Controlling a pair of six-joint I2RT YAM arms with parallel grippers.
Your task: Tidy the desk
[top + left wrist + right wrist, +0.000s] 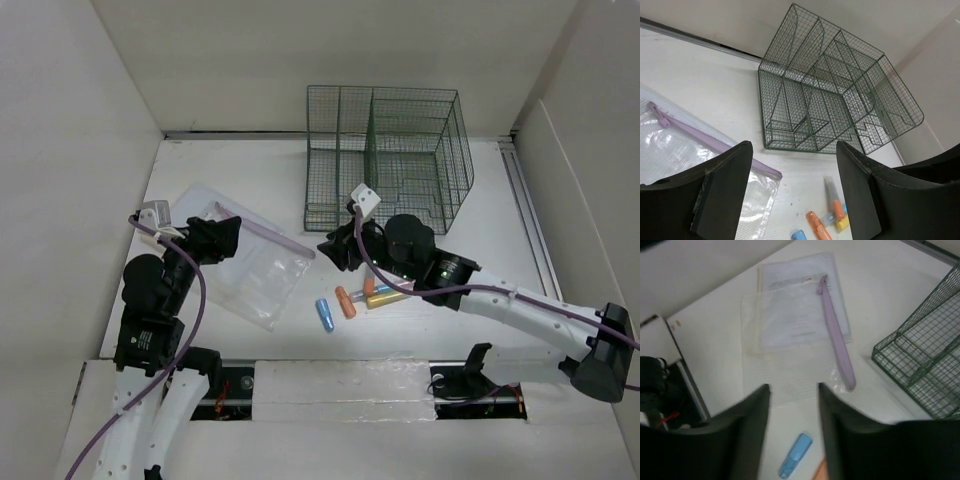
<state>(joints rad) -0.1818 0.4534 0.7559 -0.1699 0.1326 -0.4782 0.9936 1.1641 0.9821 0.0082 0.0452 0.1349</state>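
The white desk (250, 170) holds a clear zip pouch (250, 265) with a purple zipper strip (275, 236) at the left. Near the middle lie a blue highlighter (325, 314), an orange one (345, 301) and a small pile with a yellow-ended one (388, 297). My left gripper (222, 238) is open and empty above the pouch; its view (792, 150) shows the pouch (670, 150) and the highlighters (817, 225). My right gripper (335, 250) is closing and empty, raised between the pouch and the highlighters; its view (793, 390) shows the blue highlighter (796, 455) below the jaws.
A dark green wire-mesh organizer (390, 150) with several compartments stands at the back centre, empty as far as I see; it also shows in the wrist views (840, 95) (925, 365). White panel walls border the desk. A white sheet (795, 270) lies under the pouch's far end.
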